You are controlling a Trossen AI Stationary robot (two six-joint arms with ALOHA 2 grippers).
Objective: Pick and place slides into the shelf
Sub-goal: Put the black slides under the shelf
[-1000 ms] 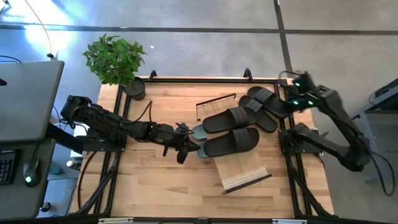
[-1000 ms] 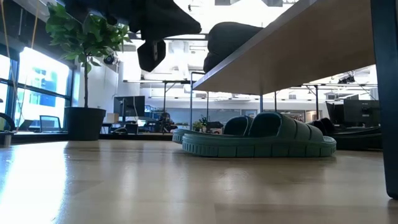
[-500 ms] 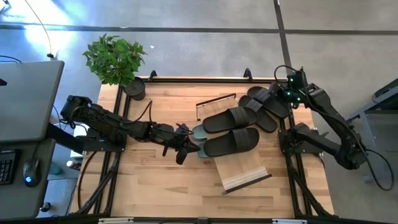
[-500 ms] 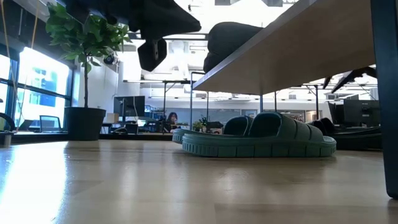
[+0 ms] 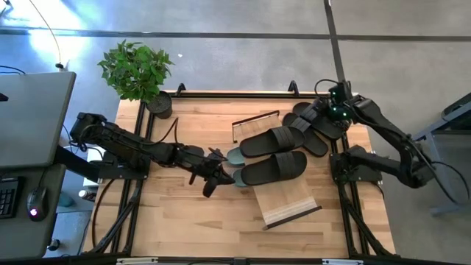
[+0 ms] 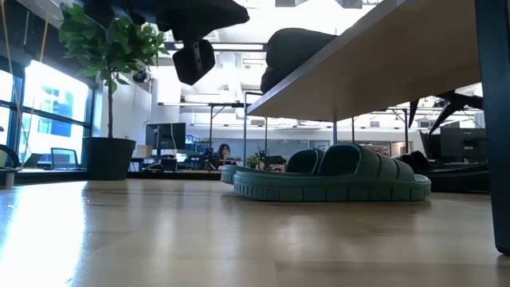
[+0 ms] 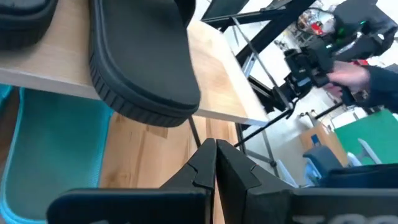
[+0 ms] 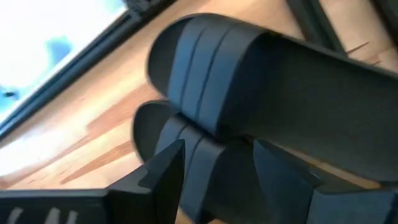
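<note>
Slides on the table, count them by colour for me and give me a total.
Black slides: 4, two on the shelf at and, two beside it at and
Green slides: 2 under the shelf, one in front, one behind
Total: 6

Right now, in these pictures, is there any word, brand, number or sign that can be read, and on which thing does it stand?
None can be read.
Black slides: no brand or number shows on straps or soles.
Green slide: plain ribbed rubber, no mark.
Shelf: bare wood, no label.
Plant pot: no label.
Office screens in the low view: too small to read.
</note>
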